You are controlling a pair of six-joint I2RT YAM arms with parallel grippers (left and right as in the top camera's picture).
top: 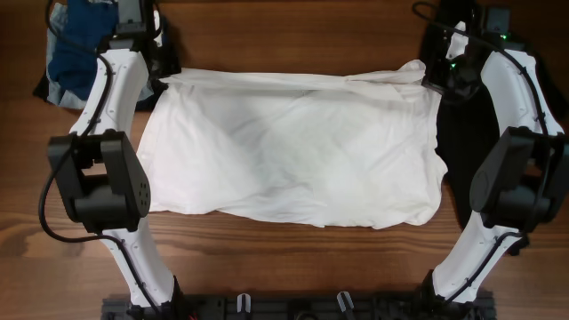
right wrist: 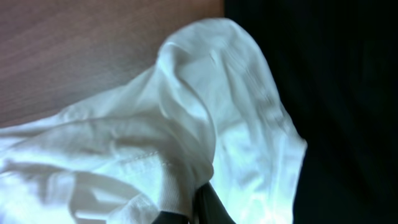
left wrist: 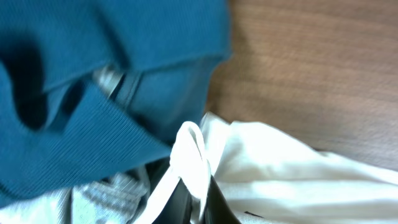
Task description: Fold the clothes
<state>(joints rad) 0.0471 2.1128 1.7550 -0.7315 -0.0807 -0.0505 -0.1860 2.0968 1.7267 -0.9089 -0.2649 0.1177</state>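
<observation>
On bench (top: pixel 293 258): white garment (top: pixel 293 147) spread flat; left claw (left wrist: pixel 194 202) pinching far-left corner, right claw (right wrist: pixel 196 211) pinching far-right corner.

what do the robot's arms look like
Both the left arm and right arm have white tubular links joined by bulky black joint housings, with black cables looping alongside. Small green lights glow near the right wrist.

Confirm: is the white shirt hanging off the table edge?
No, overhead the shirt lies spread out with bare table beyond its near edge.
</observation>
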